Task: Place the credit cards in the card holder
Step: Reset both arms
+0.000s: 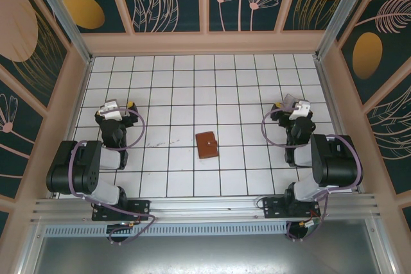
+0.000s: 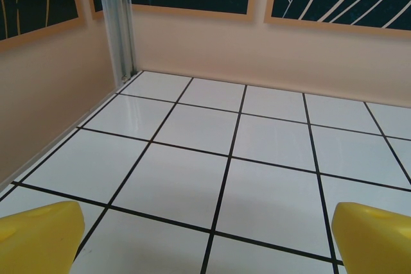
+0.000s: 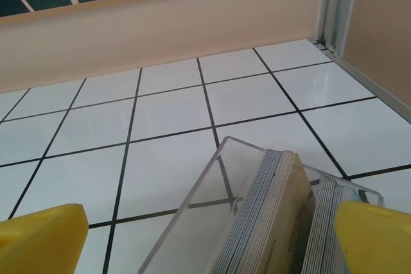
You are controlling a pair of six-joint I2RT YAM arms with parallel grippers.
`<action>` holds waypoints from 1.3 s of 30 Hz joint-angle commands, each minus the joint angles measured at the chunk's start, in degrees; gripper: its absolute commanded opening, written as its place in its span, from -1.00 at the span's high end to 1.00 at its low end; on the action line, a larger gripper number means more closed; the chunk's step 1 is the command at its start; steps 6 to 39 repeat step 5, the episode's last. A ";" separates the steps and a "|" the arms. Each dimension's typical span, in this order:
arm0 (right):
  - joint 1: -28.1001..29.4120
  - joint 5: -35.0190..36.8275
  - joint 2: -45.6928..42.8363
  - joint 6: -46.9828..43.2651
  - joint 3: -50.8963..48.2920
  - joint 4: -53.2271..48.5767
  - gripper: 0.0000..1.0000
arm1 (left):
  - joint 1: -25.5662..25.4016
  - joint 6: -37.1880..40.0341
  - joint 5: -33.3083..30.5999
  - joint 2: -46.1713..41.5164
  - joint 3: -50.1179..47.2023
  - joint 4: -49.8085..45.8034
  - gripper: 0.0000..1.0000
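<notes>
- Folded-shut brown leather card holder (image 1: 207, 145) flat on the white tiled table (image 1: 167, 88), about midway between the two arms and touching neither.
- Little snap tab toward the wallet's right edge in the top view.
- Left gripper (image 2: 205, 248) with its yellow fingertips (image 2: 38, 239) spread wide, at the two lower corners of its wrist view; between them, bare tile and black grout lines.
- From above, parked over the left side of the table, well apart from the card holder and pointing toward the back wall.
- Right gripper (image 3: 205, 248) likewise spread wide, pinching nothing; one yellow fingertip (image 3: 42, 239) at the lower left of its wrist view, the other at the lower right.
- Clear plastic case (image 3: 192, 222) on the tiles between those fingers, closer to the right one; contact with that finger impossible to tell.
- Credit cards (image 3: 260, 222) on edge inside the case, in two packed stacks of pale grey edges; a yellowish printed face against the left stack.
- From above, the case on the right side of the table, at the tip of the right gripper, well apart from the card holder.
</notes>
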 commanded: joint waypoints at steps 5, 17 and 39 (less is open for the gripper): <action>-0.37 -1.88 0.43 -0.42 0.74 1.15 -0.98 | 0.20 -0.42 0.84 0.16 -0.28 2.44 -0.98; -0.37 -1.88 0.43 -0.42 0.74 1.15 -0.98 | 0.20 -0.42 0.84 0.16 -0.28 2.44 -0.98; -0.37 -1.88 0.43 -0.42 0.74 1.15 -0.98 | 0.20 -0.42 0.84 0.16 -0.28 2.44 -0.98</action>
